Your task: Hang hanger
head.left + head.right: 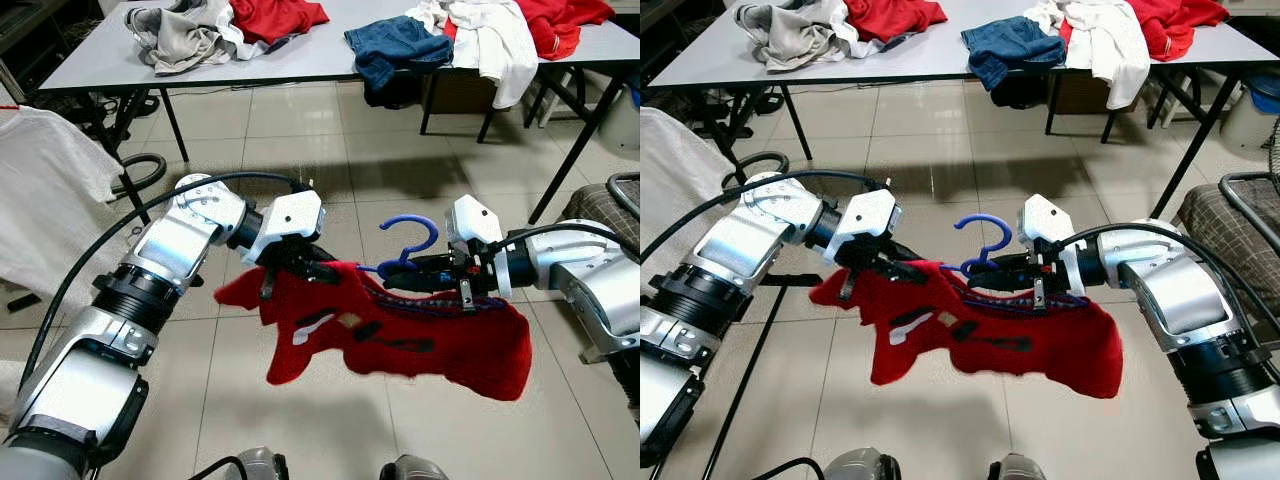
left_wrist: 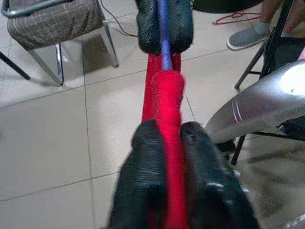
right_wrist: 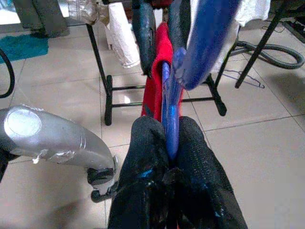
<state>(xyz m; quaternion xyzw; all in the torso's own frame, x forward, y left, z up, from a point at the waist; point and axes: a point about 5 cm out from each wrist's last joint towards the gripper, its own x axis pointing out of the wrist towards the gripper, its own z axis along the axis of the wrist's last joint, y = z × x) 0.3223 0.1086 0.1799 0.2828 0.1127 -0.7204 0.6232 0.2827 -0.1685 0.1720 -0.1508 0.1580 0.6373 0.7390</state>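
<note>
- My left gripper [image 1: 300,262] is closed tight on one shoulder of the red cloth garment [image 1: 400,340]; in the left wrist view my black fingers [image 2: 143,181] pinch a ridge of red fabric between them.
- My right gripper [image 1: 425,272] is clamped on the blue plastic hanger [image 1: 408,245] just below its hook; in the right wrist view the blue bar runs straight between my closed fingers [image 3: 190,167].
- The hanger and garment sit in mid-air between my two arms, above the pale tiled floor [image 1: 300,130], with the hook pointing up and free.
- Done, as I judge it: only the hanger's left end is in the garment; its right end is still outside, at the neck opening. The blue bar disappears into the red cloth at the neck, and the cloth drapes down from the line between my grippers.
- The left shoulder looks bunched under my fingers, so I cannot tell whether that end of the hanger is fully seated.
- Left to do: the hook is on nothing yet. A black-framed stand [image 3: 107,90] with white cloth on it shows in the right wrist view, beyond my left gripper, and may be the rack.
- I judge I must put the hanger's right end into the garment, carry the load to a rail, hook it on, then release both grips.
- The long grey table [image 1: 330,60], heaped with grey, red, blue and white clothes, stands well apart ahead.
</note>
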